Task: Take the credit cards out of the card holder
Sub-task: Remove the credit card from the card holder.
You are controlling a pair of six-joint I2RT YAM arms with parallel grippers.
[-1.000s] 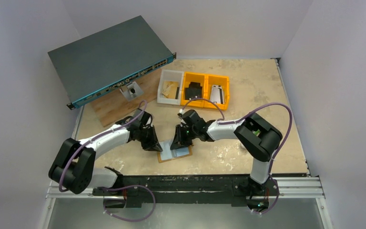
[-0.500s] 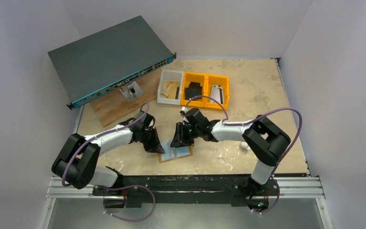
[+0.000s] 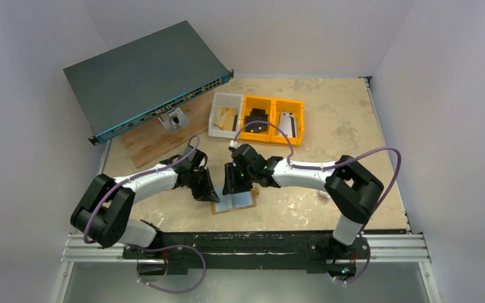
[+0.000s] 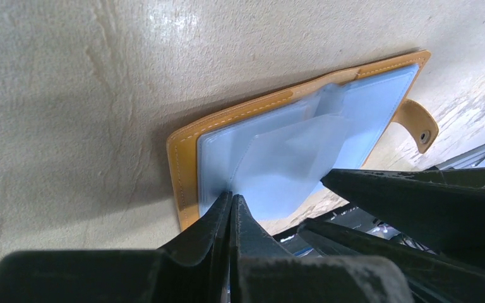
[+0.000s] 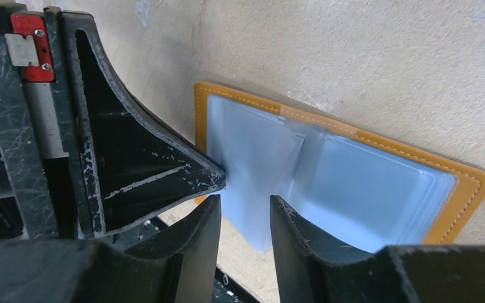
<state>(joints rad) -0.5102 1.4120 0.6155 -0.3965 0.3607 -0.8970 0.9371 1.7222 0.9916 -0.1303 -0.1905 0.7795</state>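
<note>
On table [image 3: 353,126], one open card holder [image 3: 232,202]

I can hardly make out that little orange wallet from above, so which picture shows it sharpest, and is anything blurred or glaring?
Left wrist view: card holder sharp, the left end effector near the lens soft and dark, glare on the table at the top. Right wrist view: holder crisp too, right end effector in shadow. Top view: even light, holder tiny.
</note>
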